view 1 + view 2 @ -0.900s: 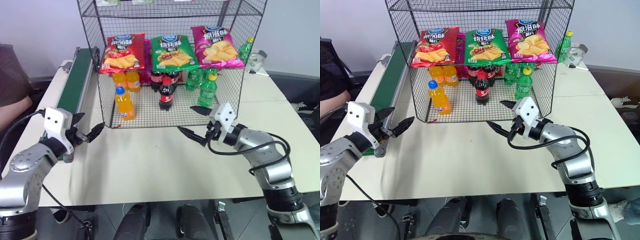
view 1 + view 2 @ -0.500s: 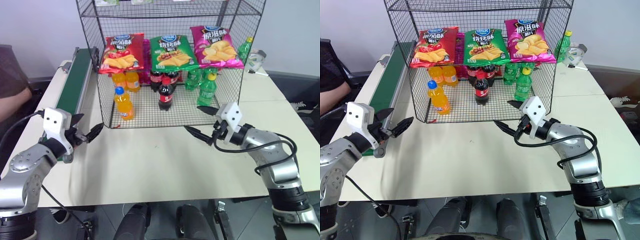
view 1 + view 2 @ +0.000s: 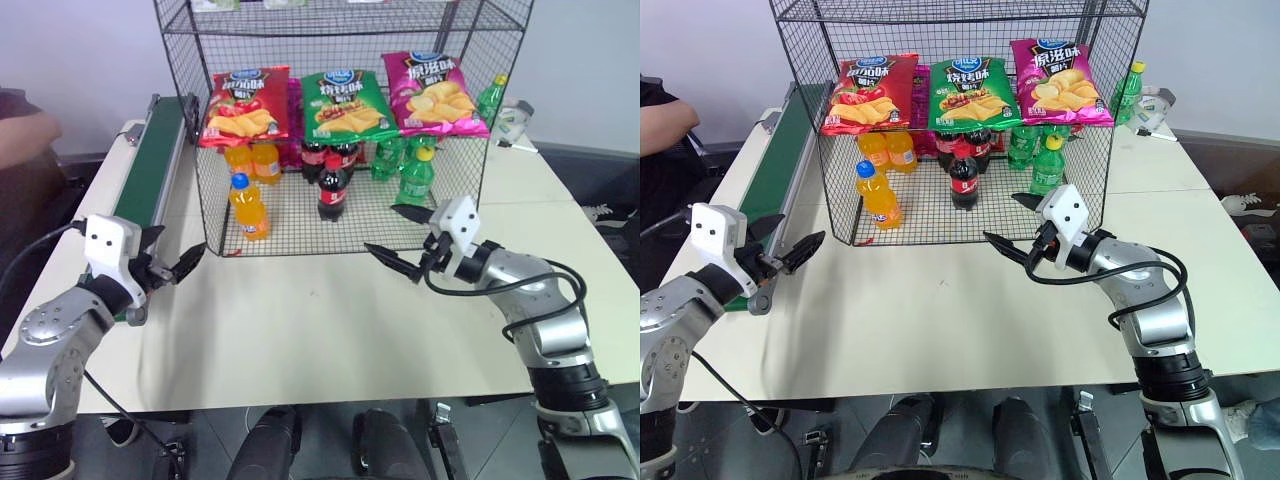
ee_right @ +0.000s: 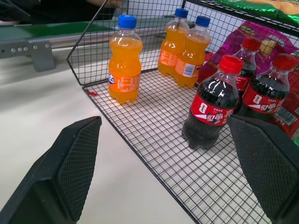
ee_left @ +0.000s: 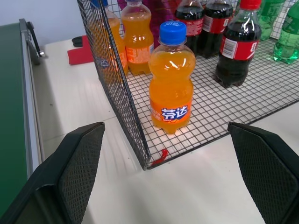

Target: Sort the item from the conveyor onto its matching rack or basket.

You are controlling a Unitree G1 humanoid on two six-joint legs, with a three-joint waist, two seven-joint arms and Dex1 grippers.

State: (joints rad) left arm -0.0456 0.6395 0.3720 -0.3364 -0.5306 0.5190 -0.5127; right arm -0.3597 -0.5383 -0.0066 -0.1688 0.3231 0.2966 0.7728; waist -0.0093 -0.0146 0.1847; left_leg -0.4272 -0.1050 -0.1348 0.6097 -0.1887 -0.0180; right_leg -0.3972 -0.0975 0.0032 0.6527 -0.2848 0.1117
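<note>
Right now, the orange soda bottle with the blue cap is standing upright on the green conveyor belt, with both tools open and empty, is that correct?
Not quite: the orange soda bottle stands upright on the rack's wire floor, not on the conveyor belt, as the left wrist view shows. The left tool and right tool are indeed open and empty.

Both arms reach forward, left gripper [image 3: 172, 258] and right gripper [image 3: 398, 239] held level with fingers spread, empty

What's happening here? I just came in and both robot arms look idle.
Neither is holding anything. The left gripper and right gripper hover open over the white table. The small orange soda bottle with a blue cap already stands on the black wire-mesh rack's bottom shelf; the dark green conveyor belt carries nothing.
</note>
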